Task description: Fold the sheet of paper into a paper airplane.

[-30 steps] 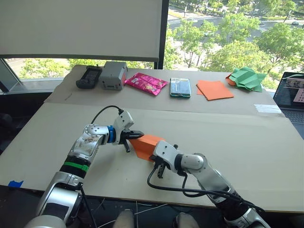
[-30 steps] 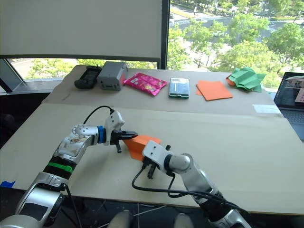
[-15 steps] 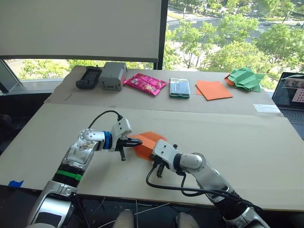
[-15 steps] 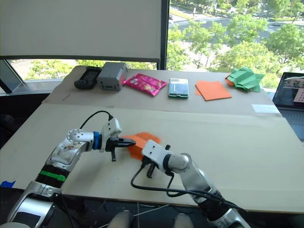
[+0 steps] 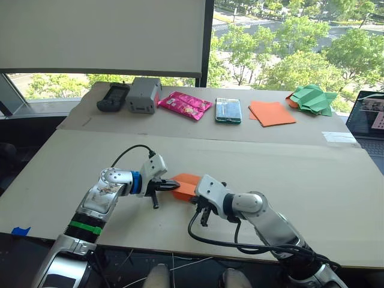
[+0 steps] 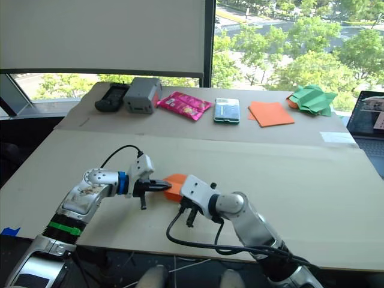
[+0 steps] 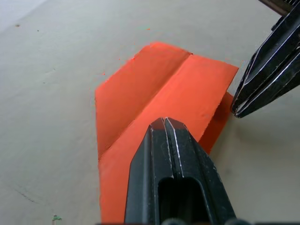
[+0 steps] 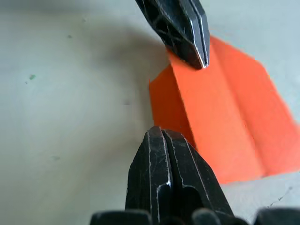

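The sheet of paper (image 5: pixel 186 182) is bright orange and lies folded on the table near its front edge, with a long crease down it (image 7: pixel 140 89). My left gripper (image 7: pixel 164 123) is shut, and its tip rests on top of the paper's upper layer. My right gripper (image 8: pixel 161 136) is shut too and faces the left one from the other side. Its tip sits at the paper's near edge, a short gap from the left tip. In the head views the right wrist (image 5: pixel 211 189) covers part of the paper.
Along the back table lie a black device (image 5: pixel 111 97), a grey box (image 5: pixel 143 95), a pink packet (image 5: pixel 184 105), a green-screened phone (image 5: pixel 228 110), a flat orange stack (image 5: pixel 271 113) and green paper shapes (image 5: pixel 312 99). A laptop (image 5: pixel 370 117) stands at the right edge.
The raised orange flap now lies folded down over the sheet. My left gripper has dropped lower. The right gripper has stayed at the paper's edge.
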Robot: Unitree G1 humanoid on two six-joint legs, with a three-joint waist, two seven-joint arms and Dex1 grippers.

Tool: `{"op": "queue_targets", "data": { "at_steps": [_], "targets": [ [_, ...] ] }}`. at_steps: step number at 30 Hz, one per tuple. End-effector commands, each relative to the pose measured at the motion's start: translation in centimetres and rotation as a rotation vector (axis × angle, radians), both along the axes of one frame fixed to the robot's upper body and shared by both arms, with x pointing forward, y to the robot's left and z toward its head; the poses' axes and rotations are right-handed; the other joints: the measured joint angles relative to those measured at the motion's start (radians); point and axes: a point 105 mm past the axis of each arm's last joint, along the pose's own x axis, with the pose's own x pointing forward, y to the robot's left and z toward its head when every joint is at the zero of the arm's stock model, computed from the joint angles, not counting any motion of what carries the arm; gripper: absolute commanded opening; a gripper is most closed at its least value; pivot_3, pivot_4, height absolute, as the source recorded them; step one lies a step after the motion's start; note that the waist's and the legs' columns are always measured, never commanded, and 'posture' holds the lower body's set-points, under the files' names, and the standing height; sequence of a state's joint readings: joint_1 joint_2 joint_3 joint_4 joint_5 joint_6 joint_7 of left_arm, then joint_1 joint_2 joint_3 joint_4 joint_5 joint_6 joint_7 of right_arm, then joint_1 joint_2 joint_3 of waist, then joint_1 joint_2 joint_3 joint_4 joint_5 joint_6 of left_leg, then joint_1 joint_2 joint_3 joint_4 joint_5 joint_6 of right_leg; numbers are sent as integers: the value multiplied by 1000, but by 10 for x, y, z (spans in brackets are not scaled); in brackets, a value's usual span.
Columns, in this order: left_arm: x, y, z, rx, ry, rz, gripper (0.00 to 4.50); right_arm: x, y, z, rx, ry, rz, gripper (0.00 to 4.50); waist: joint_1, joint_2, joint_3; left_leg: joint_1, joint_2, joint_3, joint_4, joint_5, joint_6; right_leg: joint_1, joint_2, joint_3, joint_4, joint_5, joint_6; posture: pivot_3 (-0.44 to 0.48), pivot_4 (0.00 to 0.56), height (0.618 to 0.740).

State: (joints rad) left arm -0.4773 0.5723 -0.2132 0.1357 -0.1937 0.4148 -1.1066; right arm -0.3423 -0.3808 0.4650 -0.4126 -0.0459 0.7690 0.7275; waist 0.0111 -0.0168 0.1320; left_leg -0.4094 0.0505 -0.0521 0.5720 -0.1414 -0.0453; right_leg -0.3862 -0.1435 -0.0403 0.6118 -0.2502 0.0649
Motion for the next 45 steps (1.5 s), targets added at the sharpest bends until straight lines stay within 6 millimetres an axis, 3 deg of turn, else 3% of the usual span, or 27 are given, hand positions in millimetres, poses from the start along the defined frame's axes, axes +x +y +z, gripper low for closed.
{"op": "queue_targets", "data": {
  "at_steps": [1,6,10,13,16,31,45],
  "targets": [
    [-1,2,3,10,-23,-5,0,-4,1,30,75,-38,23,28,0,0,0,0,0,0,0,0,0,0,0,0,0,0,0,0,150,702],
    [-4,2,-2,17,-17,-6,0,12,-11,48,167,3,-83,28,0,0,1,-1,0,0,0,0,-1,0,0,0,0,0,0,0,150,702],
    [-6,1,-2,17,-19,-7,0,22,-19,48,188,33,-160,28,2,0,1,-1,0,0,0,-1,-1,0,0,0,-1,0,0,0,150,702],
    [-7,-2,1,6,-32,-7,0,41,-39,41,223,104,-291,959,1,0,1,-1,0,0,0,0,-1,0,0,0,-1,0,0,0,150,702],
    [-7,-4,3,-2,-43,-8,0,45,-46,37,290,198,-342,1935,2,0,1,-2,0,0,0,0,1,0,0,0,0,0,0,0,150,702],
    [-11,-4,-2,19,-49,-18,0,41,-39,1,445,579,-437,1935,-2,2,2,-2,0,0,0,1,1,-1,0,0,0,1,0,0,150,702],
    [-11,-4,-2,30,-49,-19,0,54,-27,9,591,652,-457,1935,-3,3,2,-3,0,0,0,1,2,-1,0,0,0,1,-1,0,150,702]
  ]
}}
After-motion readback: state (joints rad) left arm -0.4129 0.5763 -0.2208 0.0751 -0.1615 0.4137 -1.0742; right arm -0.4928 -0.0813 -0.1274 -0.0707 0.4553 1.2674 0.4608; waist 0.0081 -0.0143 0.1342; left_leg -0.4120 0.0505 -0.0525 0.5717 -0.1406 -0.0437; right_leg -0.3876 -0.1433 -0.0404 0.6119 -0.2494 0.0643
